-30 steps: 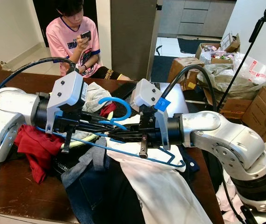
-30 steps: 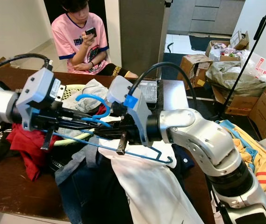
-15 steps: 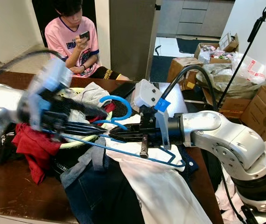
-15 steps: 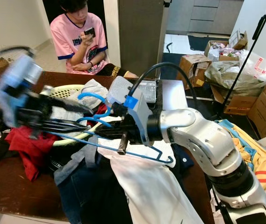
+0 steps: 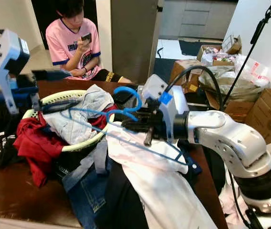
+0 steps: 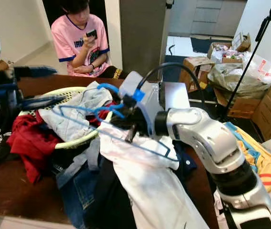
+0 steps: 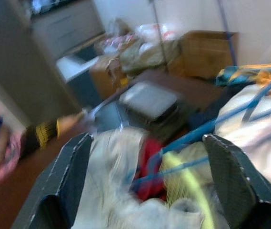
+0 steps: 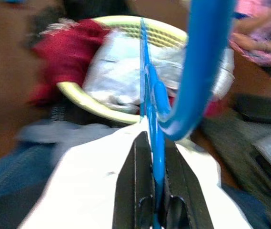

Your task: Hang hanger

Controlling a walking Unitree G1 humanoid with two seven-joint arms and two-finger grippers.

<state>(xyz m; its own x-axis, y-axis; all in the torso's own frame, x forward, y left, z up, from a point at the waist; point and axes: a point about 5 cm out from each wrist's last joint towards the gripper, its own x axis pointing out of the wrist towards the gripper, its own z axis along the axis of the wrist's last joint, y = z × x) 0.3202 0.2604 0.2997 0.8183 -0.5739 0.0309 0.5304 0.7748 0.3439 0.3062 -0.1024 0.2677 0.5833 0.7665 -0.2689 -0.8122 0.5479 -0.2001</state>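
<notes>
A blue hanger [image 5: 128,98] is held above the table, its bar slanting down to the right. My right gripper [image 5: 125,123] is shut on the hanger just below the hook; the right wrist view shows the blue hanger [image 8: 155,109] pinched between the black fingers [image 8: 137,186]. My left gripper [image 5: 74,88] stands open at the far left, over the basket's far rim and apart from the hanger. Its two fingers [image 7: 71,176] are spread wide with nothing between them.
A yellow-green laundry basket [image 5: 80,145] with red and pale clothes sits on the brown table [image 5: 16,191]. Jeans [image 5: 85,195] hang over the front edge. A person in a pink shirt [image 5: 73,43] sits behind the table. Cardboard boxes [image 5: 268,114] stand on the right.
My left gripper has let go of the hanger and drawn back to the left, now open. The right gripper has shifted the hanger and turned it.
</notes>
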